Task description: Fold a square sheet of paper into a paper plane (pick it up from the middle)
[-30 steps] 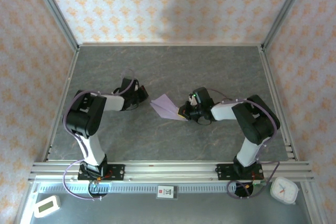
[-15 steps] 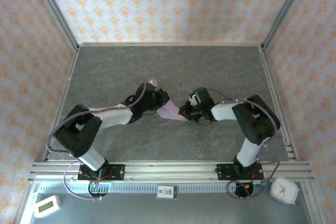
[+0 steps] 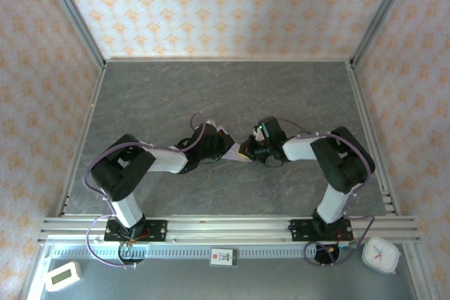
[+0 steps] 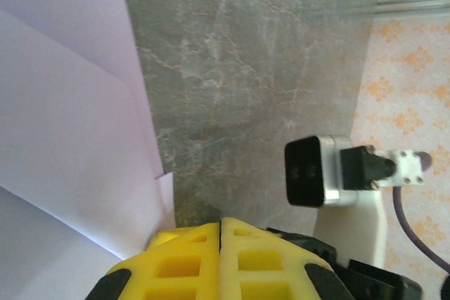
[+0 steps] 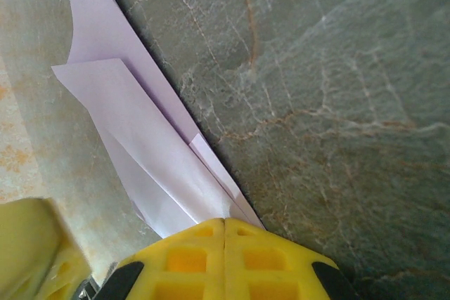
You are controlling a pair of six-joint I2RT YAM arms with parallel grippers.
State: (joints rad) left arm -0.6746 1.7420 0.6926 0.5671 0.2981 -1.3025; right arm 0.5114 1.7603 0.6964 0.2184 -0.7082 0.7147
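Observation:
The lavender sheet of paper lies folded as a narrow paper plane (image 3: 229,150) on the grey table (image 3: 232,89), between both grippers. My left gripper (image 3: 213,147) reaches in from the left and covers most of it from above. In the left wrist view its yellow jaws (image 4: 221,226) are shut, tips at the edge of the paper plane (image 4: 70,138). My right gripper (image 3: 246,151) sits at the plane's right end. Its jaws (image 5: 225,223) are shut and grip the folded layers of the paper plane (image 5: 140,131).
Patterned walls and metal posts enclose the table. An aluminium rail (image 3: 225,226) runs along the near edge. A white timer (image 3: 63,275) and a white clock (image 3: 380,254) lie in front of it. The right wrist's camera (image 4: 309,172) sits close to my left fingers.
My left arm has swung from the left side in to the paper plane and now lies over it. The right arm and the paper have stayed put.

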